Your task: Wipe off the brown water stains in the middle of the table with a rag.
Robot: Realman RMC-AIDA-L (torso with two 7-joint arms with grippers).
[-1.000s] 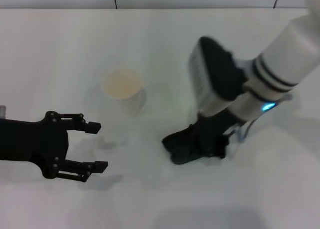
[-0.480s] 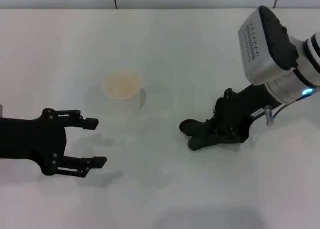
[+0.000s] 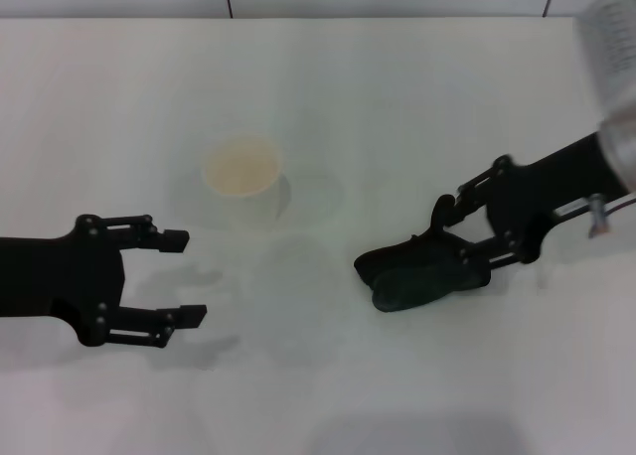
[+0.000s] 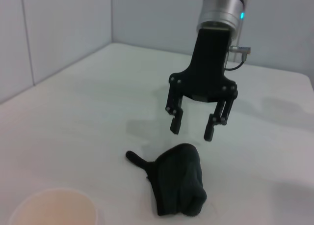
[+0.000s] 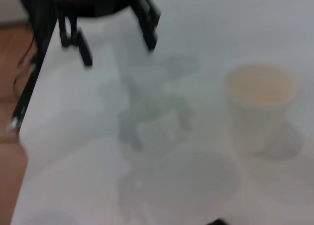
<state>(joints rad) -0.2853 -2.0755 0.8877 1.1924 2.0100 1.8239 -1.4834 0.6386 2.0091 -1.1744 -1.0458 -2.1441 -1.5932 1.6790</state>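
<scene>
The rag (image 3: pixel 417 272) lies in a dark lump on the white table (image 3: pixel 328 77), right of centre, its narrow tab pointing to the table's far side. It also shows in the left wrist view (image 4: pixel 179 185). My right gripper (image 3: pixel 454 238) is opening and hovers just above the rag's right end without holding it; the left wrist view shows the right gripper (image 4: pixel 193 130) clear of the cloth. My left gripper (image 3: pixel 187 276) is open and empty at the left, low over the table. No brown stain shows in any view; only faint grey smears (image 5: pixel 152 99) mark the table's middle.
A white paper cup (image 3: pixel 241 172) with pale liquid stands left of centre, between the two grippers; it also shows in the left wrist view (image 4: pixel 51 211) and the right wrist view (image 5: pixel 260 102). The table's edge and a brown floor (image 5: pixel 10 87) show in the right wrist view.
My right gripper slid the rag a little to the right, then let it go and rose a little, and is still opening. The left gripper has barely moved.
</scene>
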